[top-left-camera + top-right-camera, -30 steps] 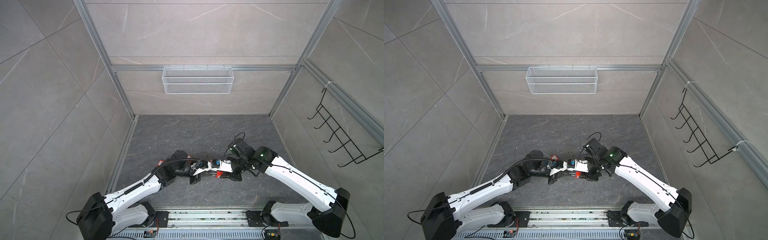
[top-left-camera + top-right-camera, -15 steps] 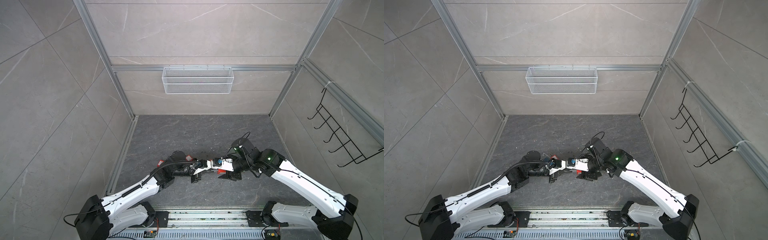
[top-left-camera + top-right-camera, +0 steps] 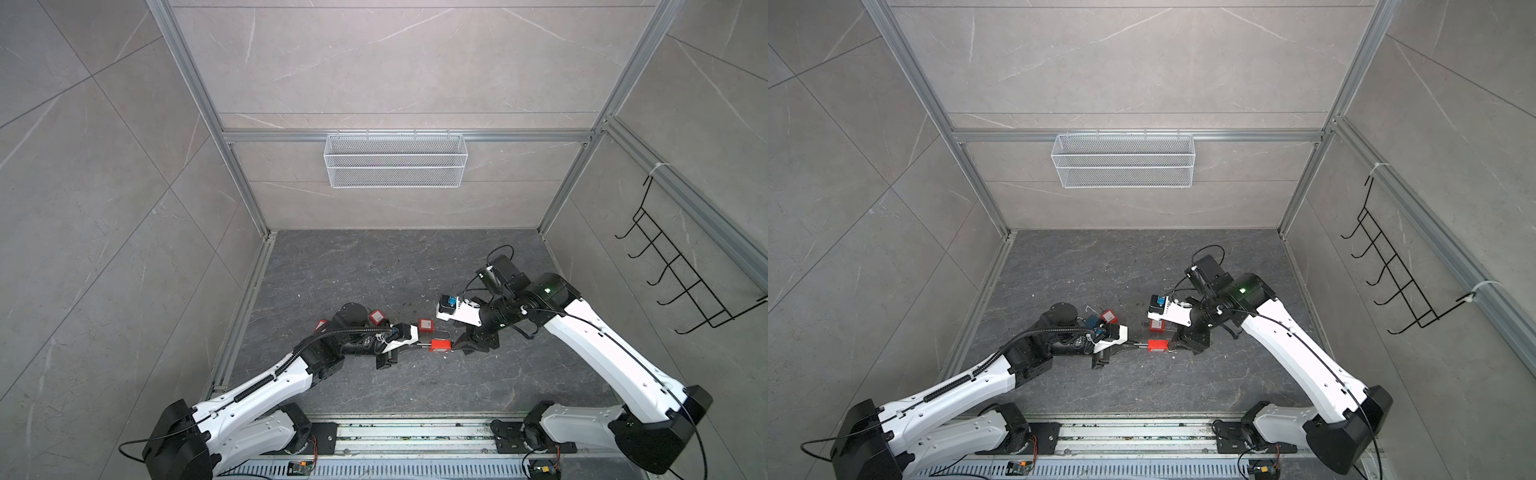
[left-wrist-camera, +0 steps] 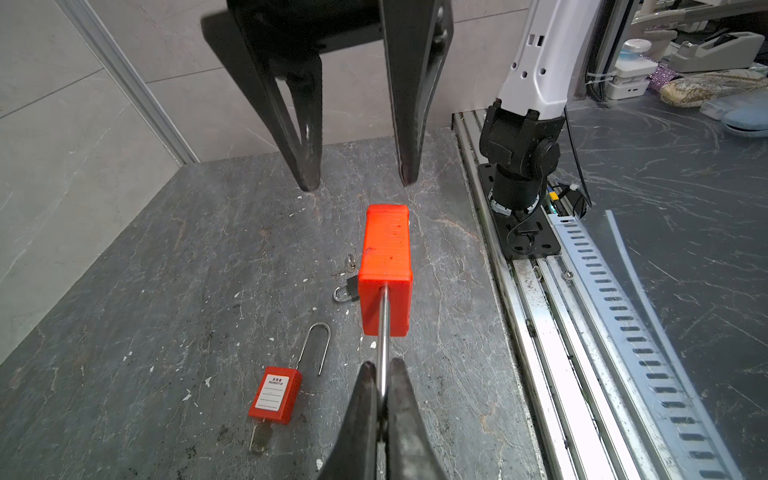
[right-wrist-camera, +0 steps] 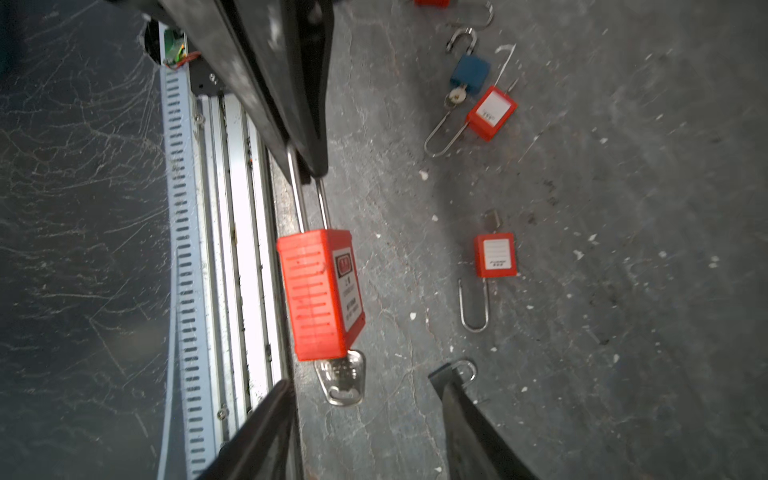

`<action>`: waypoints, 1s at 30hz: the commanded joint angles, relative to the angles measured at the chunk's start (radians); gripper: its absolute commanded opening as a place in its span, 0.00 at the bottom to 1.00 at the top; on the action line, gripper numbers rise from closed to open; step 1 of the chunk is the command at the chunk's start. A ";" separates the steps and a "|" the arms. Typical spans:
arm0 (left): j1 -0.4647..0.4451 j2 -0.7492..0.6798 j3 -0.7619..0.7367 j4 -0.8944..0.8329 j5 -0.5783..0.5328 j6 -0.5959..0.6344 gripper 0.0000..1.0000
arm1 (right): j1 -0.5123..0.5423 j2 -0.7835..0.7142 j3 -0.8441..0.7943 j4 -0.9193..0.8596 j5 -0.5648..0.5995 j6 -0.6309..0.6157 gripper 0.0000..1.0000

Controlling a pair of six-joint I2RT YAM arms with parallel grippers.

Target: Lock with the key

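While the left pincer (image 4: 382,368) clenches the shackle (image 4: 384,332) of the red padlock (image 4: 386,257), hiding its bend, the right pincer (image 4: 359,180) gapes.

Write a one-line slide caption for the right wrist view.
Left gripper pinches the shackle of a red padlock, key in its base, before the open right gripper; other padlocks on the floor.

Dark grey marbled slab (image 3: 374,266) flecked white, red padlock (image 4: 276,395) lying flat lower left of the left wrist view, small dark padlock (image 4: 351,285) with keys mid-frame, blue padlock (image 5: 469,75) and second red padlock (image 5: 491,112) upper right of the right wrist view
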 commanded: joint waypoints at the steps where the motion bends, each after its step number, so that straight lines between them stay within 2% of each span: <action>1: 0.001 -0.013 0.032 0.025 0.015 0.026 0.00 | -0.006 0.008 0.009 -0.058 -0.022 -0.018 0.59; 5: 0.000 -0.007 0.033 0.048 0.013 0.013 0.00 | -0.006 0.047 -0.008 -0.069 -0.022 -0.015 0.57; 10: -0.004 -0.003 0.027 0.068 0.017 -0.006 0.00 | -0.005 0.055 -0.084 0.004 0.035 0.000 0.54; 19: -0.013 0.003 0.023 0.097 0.025 -0.040 0.00 | -0.004 -0.079 -0.272 0.459 0.229 0.140 0.51; 23: -0.013 0.004 0.023 0.103 0.008 -0.046 0.00 | -0.001 -0.190 -0.371 0.526 0.281 0.049 0.54; 27: -0.011 0.005 0.029 0.099 -0.005 -0.040 0.00 | 0.004 -0.264 -0.428 0.373 0.244 -0.132 0.56; 30: -0.012 0.009 0.034 0.092 -0.008 -0.032 0.00 | 0.005 -0.303 -0.438 0.293 0.232 -0.156 0.55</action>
